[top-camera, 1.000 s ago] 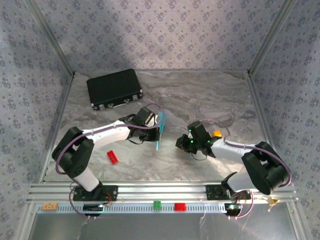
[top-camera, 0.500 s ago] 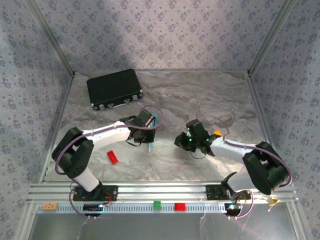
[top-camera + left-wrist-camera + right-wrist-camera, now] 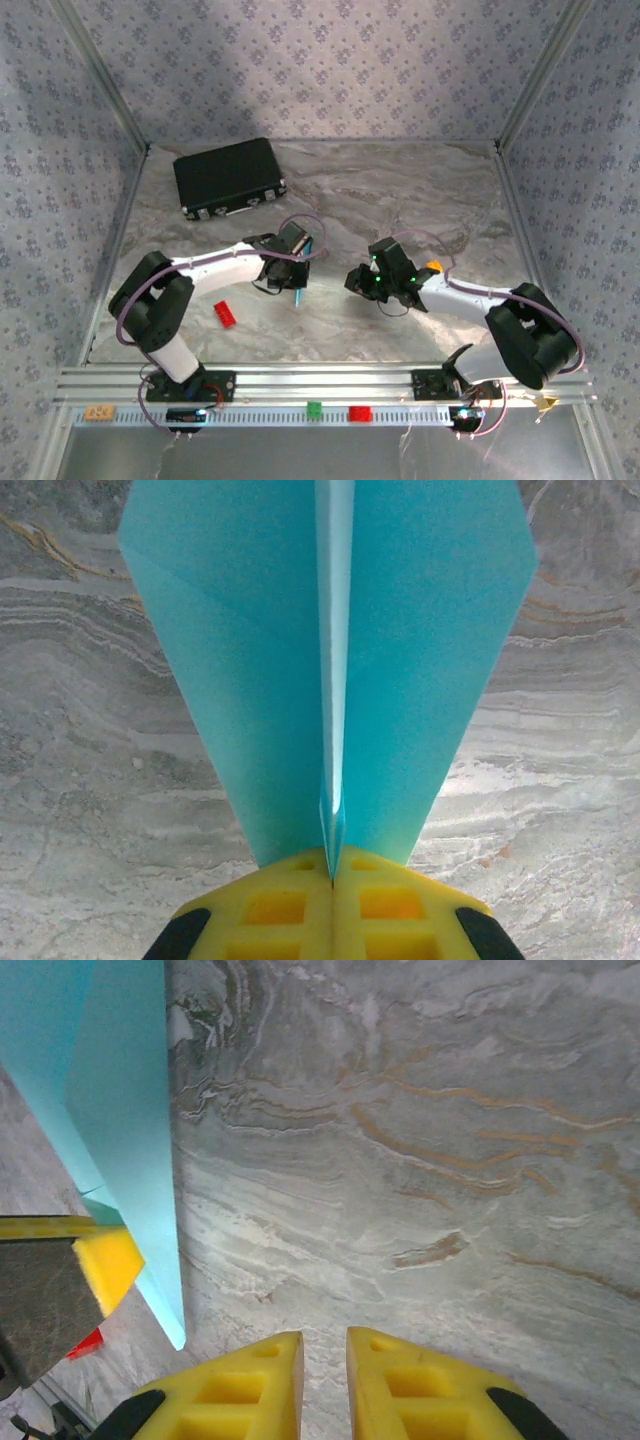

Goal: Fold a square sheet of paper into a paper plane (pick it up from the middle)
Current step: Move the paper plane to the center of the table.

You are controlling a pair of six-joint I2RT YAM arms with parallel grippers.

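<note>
The paper plane [image 3: 250,680] sits pinched in the left gripper [image 3: 333,870], whose yellow pads are pressed flat together on the keel. In the left wrist view the centre crease runs straight from 6 o'clock at the pads up to 12 o'clock. A smooth light-blue wing spreads to each side of it, towards 11 and 1 o'clock, and each ends in a blunt corner before tapering in again. The paper looks crisp and evenly coloured, with a faint diagonal fold line across the left wing.

From above, the plane shows edge-on as a thin cyan streak near the middle of the marbled table [image 3: 400,200]. Its long axis runs roughly 12 to 6 o'clock, and the lower end pokes out below the gripper. Which end is the nose I cannot tell there.

The right gripper [image 3: 323,1365] is at about 3 o'clock from the plane, close by. Its fingers stand a narrow slit apart with bare table showing between them. In its wrist view a sharp tip of the plane points to 6 o'clock.

The red brick [image 3: 225,314] lies at 8 o'clock from the plane, and the black case [image 3: 228,175] at 11 o'clock, well apart.
</note>
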